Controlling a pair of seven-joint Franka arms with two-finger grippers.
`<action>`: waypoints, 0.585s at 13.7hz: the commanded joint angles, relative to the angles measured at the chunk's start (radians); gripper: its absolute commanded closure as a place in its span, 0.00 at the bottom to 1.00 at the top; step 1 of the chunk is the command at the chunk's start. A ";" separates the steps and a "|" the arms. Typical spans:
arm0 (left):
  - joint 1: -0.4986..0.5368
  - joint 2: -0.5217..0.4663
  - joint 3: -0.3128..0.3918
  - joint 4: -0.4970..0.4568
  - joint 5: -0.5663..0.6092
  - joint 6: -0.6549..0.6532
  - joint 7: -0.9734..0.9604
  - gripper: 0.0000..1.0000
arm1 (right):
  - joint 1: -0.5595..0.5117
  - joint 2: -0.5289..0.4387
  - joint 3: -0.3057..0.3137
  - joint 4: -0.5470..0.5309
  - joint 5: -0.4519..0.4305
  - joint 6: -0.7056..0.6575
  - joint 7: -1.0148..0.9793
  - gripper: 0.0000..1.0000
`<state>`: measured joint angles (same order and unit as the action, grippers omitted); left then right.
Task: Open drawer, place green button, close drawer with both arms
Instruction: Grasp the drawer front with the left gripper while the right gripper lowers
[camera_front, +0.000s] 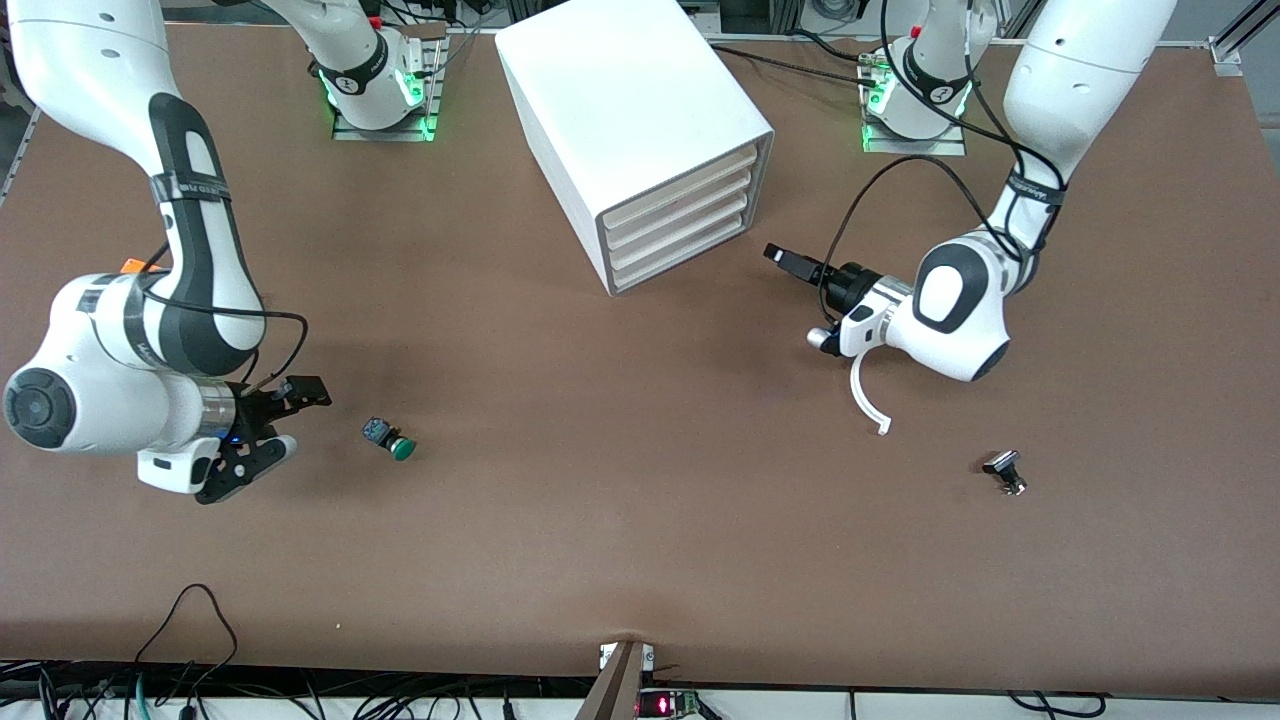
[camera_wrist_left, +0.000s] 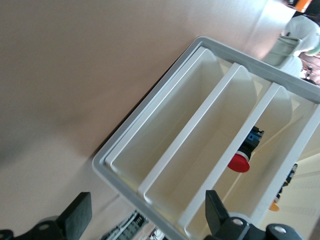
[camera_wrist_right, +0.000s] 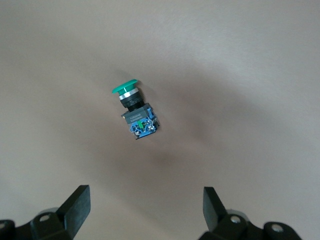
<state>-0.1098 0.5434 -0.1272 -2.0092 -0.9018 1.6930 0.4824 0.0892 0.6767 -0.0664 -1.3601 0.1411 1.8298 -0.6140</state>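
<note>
**Green-capped button lying on the table, both grippers gaping and empty**

Writing is showing only on a dark band around the right arm's forearm, and it is too small to read.

The right gripper is hanging low over the brown table toward the right arm's end. Its fingers are standing wide apart, gripping nothing and touching nothing. The button is lying on its side on the table, just beside that gripper and apart from it. In the right wrist view, the button is showing its round green cap and dark body.

The left gripper is pointing at the white cabinet, near the corner by the drawer fronts. Its fingers are also spread wide and holding nothing. The drawer, lowest of the four, is sitting shut.

The left wrist view is filling with the grey-rimmed front of the white cabinet, holding a red-capped part in one compartment. An orange box is peeking out, mostly hidden by the right arm. A black-and-silver part is lying toward the left arm's end, too small to make out.
</note>
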 joint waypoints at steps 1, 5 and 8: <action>-0.047 0.016 0.004 -0.032 -0.077 0.075 0.148 0.00 | 0.000 0.035 0.002 -0.064 0.012 0.136 -0.113 0.00; -0.114 0.030 -0.002 -0.085 -0.201 0.112 0.203 0.04 | 0.000 0.027 0.031 -0.203 0.023 0.296 -0.273 0.00; -0.146 0.039 -0.026 -0.100 -0.256 0.120 0.203 0.13 | 0.001 0.024 0.059 -0.238 0.023 0.304 -0.270 0.00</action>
<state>-0.2386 0.5846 -0.1435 -2.0878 -1.1112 1.7961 0.6563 0.0938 0.7394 -0.0308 -1.5443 0.1443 2.1127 -0.8576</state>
